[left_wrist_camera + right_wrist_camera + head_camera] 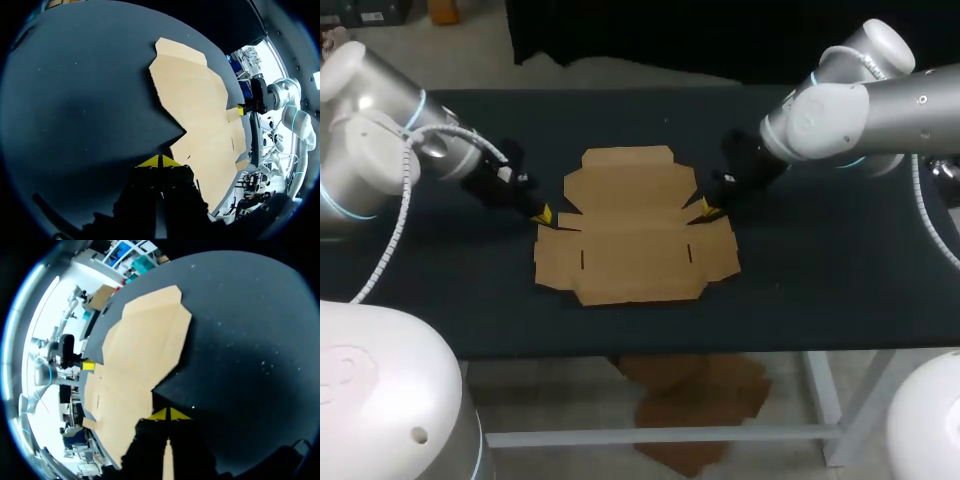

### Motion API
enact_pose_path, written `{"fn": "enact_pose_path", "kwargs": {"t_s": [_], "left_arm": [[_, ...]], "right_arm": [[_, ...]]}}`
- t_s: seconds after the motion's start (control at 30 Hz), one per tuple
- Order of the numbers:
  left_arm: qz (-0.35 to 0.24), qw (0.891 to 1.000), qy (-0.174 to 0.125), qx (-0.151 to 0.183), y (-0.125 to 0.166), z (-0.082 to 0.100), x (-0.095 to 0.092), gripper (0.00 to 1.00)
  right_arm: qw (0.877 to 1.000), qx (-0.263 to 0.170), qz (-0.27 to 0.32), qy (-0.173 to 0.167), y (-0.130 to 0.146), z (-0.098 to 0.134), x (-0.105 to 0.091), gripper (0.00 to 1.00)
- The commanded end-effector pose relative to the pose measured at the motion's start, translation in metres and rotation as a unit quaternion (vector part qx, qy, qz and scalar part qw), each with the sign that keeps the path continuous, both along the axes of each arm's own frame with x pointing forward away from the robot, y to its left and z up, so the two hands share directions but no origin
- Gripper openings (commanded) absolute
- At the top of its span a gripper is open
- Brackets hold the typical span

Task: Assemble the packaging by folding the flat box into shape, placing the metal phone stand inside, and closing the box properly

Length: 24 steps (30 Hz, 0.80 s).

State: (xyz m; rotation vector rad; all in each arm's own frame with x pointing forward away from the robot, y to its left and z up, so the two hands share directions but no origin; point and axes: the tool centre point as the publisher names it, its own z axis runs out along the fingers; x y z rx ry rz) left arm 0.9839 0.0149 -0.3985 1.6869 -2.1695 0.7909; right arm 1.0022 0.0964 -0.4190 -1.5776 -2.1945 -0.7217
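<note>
Left claw [159, 162] and right claw [169, 414], each with its yellow tips pinched nearly together, sit low at the side notches of the flat box [632, 225]. The box lies unfolded mid-tabletop [820, 270]. Contact with the card's edge seems likely but is not clear. Probable step in hand: raising the side panels. Work both tips under opposite edges together and lift evenly, so the sheet does not skid.

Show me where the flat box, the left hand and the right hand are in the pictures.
flat box [632, 235]: head view, middle of its central panel.
left hand [544, 214]: head view, between its yellow tips.
right hand [706, 208]: head view, between its yellow tips.
</note>
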Motion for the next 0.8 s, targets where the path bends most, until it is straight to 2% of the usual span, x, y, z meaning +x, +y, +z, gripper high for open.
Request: {"fn": "enact_pose_path", "kwargs": {"t_s": [0.03, 0.4, 0.8], "left_arm": [[-0.006, 1.000, 0.004, -0.002, -0.002, -0.003, 0.005, 0.00], [-0.016, 1.000, 0.009, -0.007, -0.008, -0.007, 0.005, 0.00], [-0.038, 0.999, 0.005, -0.017, -0.021, -0.003, 0.001, 0.00]], "right_arm": [[1.000, 0.002, 0.002, 0.001, -0.001, 0.000, 0.000, 0.00], [1.000, 0.002, 0.001, 0.002, 0.000, -0.002, 0.000, 0.00], [1.000, 0.003, 0.001, 0.003, 0.001, -0.003, -0.002, 0.00]]}}
